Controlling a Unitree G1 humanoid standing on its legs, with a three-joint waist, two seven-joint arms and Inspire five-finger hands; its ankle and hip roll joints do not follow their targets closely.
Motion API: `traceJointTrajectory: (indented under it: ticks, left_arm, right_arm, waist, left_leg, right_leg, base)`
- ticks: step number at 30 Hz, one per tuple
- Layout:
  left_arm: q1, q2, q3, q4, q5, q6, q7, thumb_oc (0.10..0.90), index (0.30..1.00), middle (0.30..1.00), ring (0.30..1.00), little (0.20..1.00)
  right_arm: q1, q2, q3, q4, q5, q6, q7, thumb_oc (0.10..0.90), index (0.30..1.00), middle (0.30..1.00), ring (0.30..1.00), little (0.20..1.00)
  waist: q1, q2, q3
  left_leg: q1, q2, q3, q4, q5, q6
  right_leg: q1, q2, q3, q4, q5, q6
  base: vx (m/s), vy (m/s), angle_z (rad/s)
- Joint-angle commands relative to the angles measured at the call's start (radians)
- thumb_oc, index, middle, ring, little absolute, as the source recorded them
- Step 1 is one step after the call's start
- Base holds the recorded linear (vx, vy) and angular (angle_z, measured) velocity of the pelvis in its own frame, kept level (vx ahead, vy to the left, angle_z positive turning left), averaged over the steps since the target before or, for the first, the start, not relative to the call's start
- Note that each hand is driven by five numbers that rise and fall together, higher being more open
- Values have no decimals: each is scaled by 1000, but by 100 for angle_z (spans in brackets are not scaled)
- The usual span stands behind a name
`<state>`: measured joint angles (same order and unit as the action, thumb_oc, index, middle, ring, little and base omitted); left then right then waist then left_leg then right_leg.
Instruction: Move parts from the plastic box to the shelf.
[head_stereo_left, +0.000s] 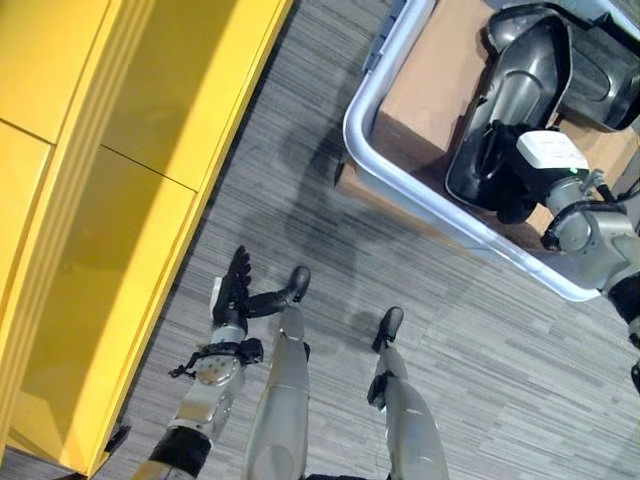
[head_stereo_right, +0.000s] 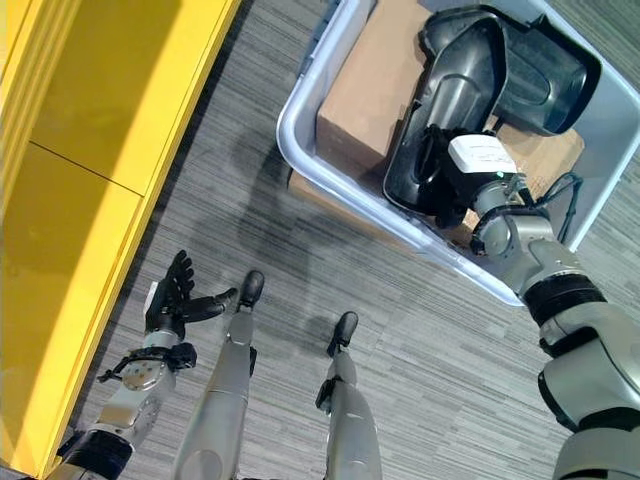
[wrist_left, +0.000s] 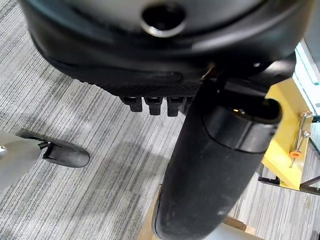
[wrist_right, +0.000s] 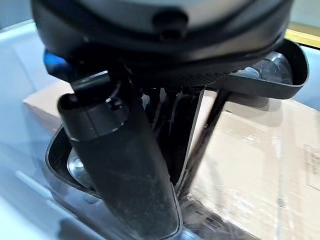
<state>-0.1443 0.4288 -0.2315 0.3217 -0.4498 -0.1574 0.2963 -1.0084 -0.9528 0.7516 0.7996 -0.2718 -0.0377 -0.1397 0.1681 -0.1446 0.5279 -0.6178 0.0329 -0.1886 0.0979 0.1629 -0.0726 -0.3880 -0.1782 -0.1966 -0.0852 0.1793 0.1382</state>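
While the right hand (head_stereo_right: 470, 195) reaches into the plastic box (head_stereo_right: 300, 150), the scene reads as follows.

Right hand: down inside the box, on the near end of a black moulded part (head_stereo_right: 455, 100); its fingers (wrist_right: 167, 125) are spread open, so it does not grip that part.

Black moulded part: a long glossy shell lying across a brown cardboard carton (head_stereo_right: 365, 95) in the box, a second black part (head_stereo_right: 545, 85) just beyond it.

Left hand (head_stereo_left: 235, 290): low over the striped grey floor (head_stereo_left: 300, 130), well apart from the box, fingers straight, holding nothing.

Shelf (head_stereo_left: 110, 210): yellow, just beside the left hand on its outer side.
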Motion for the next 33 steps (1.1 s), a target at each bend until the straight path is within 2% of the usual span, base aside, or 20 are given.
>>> traceJointTrajectory:
  ticks: [1, 15, 29, 33]
  left_arm:
    - [47, 32, 35, -74, 3, -63, -2, 900, 1000, 1000, 1000, 1000]
    - [60, 38, 55, -68, -1, -62, -9, 900, 1000, 1000, 1000, 1000]
    - [88, 39, 96, -63, -5, -51, -5, 900, 1000, 1000, 1000, 1000]
    - [97, 35, 110, -62, -6, -47, -5, 900, 1000, 1000, 1000, 1000]
  right_arm:
    - [-76, -174, -28, 39, 12, 36, -44, 900, 1000, 1000, 1000, 1000]
    - [-156, -273, 6, 39, 6, 42, -57, 900, 1000, 1000, 1000, 1000]
    - [-108, -361, -111, -122, 75, 47, -78, 900, 1000, 1000, 1000, 1000]
    - [-32, -372, -191, -188, 99, 46, -75, 900, 1000, 1000, 1000, 1000]
  waist:
    - [-9, -13, -8]
    - [-23, -20, -8]
    - [-55, -40, -18]
    - [-66, -45, -24]
  left_leg:
    - [57, -8, 8, -14, -44, 28]
    - [83, 0, 15, -19, -44, 28]
    - [108, 11, 29, -12, -51, 26]
    - [116, 16, 35, -13, -53, 25]
  right_leg:
    - [147, -29, -10, 90, -124, 28]
    - [160, -27, 3, 93, -126, 26]
    - [168, -22, 20, 100, -127, 23]
    - [171, -20, 28, 100, -127, 20]
  base:
    - [-9, -4, -3]
    - [-3, -1, -2]
    - [-4, 0, -2]
    - [-5, -5, -9]
